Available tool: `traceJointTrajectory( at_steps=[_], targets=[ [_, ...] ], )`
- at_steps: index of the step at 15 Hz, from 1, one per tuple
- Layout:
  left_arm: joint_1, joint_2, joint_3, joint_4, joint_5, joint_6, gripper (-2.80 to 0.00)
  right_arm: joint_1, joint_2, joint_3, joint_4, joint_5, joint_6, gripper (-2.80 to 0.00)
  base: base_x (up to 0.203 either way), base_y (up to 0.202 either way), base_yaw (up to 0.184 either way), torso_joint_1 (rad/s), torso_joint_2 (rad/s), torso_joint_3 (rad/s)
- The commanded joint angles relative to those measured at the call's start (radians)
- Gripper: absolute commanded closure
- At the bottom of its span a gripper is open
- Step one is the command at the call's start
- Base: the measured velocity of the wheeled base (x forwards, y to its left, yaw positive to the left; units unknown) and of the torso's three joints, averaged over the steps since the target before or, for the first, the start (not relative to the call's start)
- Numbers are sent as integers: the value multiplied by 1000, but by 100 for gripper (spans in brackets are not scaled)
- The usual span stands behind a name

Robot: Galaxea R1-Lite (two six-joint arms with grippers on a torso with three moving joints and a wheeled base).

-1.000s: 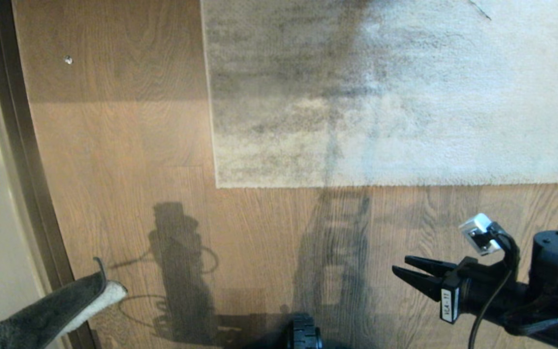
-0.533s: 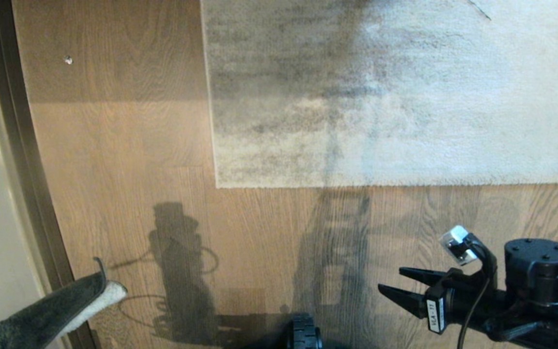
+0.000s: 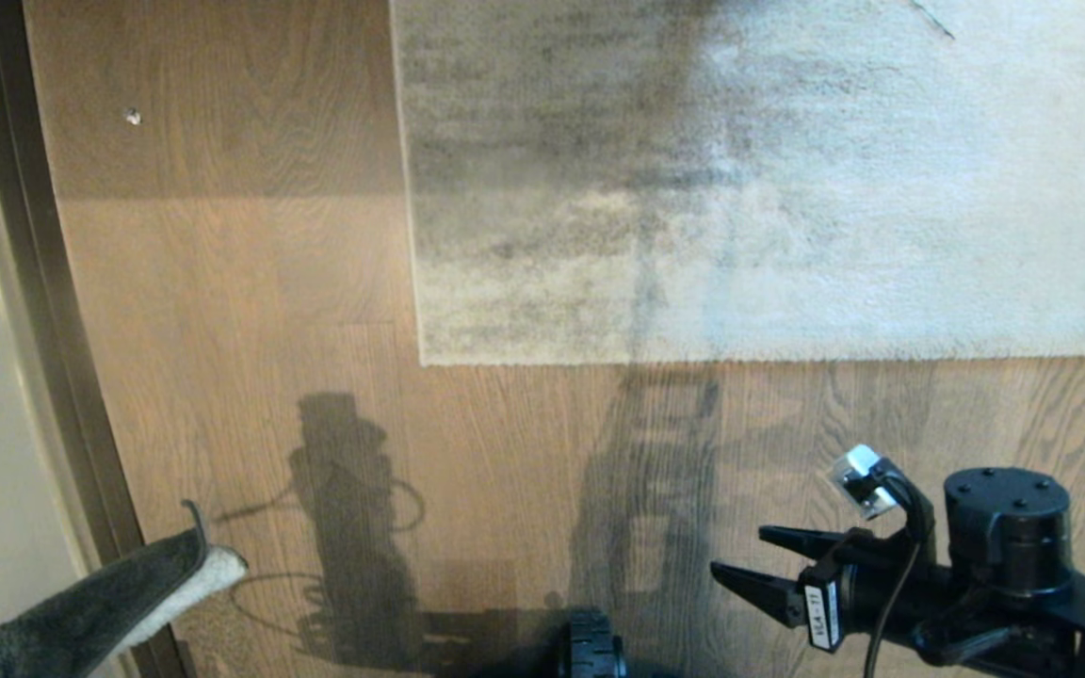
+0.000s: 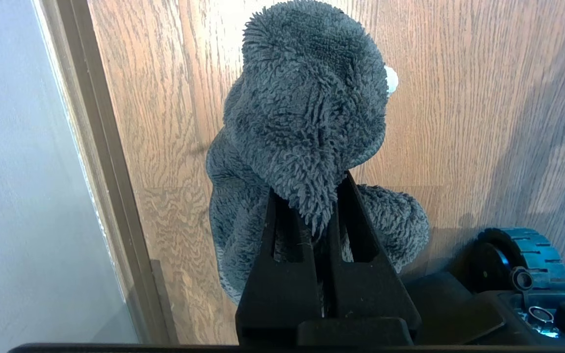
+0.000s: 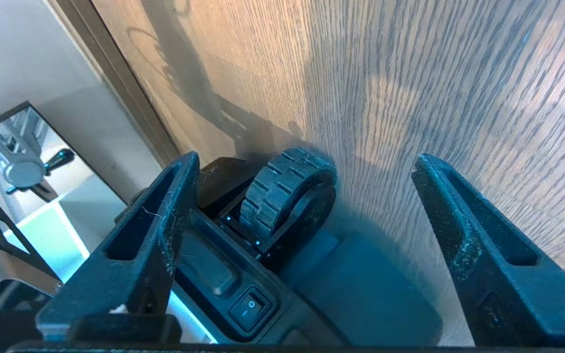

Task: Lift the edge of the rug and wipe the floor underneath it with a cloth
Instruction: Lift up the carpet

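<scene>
The rug lies flat on the floor [image 3: 251, 311], and the rug edge [image 3: 740, 360] nearest the robot runs straight across the room, ending at a square corner [image 3: 423, 362] on the robot's left. The pile is grey-beige with darker mottled streaks, and nothing is touching it.

The right hand [image 3: 740, 560] hangs low over the bare planks on the robot's right, well short of the rug edge, pointing towards the robot's left. Its two black fingers [image 5: 135, 245] stand wide apart with nothing between them; through the gap, in the right wrist view, I can see the ribbed front wheel [image 5: 282, 189] of the robot's base and the wood grain beyond.

The left hand [image 4: 307, 196] sits over on the robot's left, close to the dark baseboard [image 3: 43, 311] that runs along the wall. Its fingers are pressed together and clamped on the cloth [image 4: 307, 117], a fuzzy dark grey bundle that bulges out past the fingertips and sags down behind them, with a bit of white underside showing at one edge. From the head view only a corner of the cloth pokes into sight, grey above and white below, held up off the floor and well apart from the rug.

Long shadows of the robot's arms fall across the planks between the two hands.
</scene>
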Motion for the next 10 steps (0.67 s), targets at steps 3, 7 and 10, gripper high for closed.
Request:
traceJointTrajectory(
  at_steps=[3,7,10],
  targets=[
    [0,0,0,0,0,0,0,2,7,16,-8,1,25,-280,0,0,0,0,0,0],
    [0,0,0,0,0,0,0,29,19,43,-24,-1,74,-280,0,0,0,0,0,0],
    [0,0,0,0,0,0,0,60,59,48,-57,-38,122,-280,0,0,0,0,0,0]
  ],
)
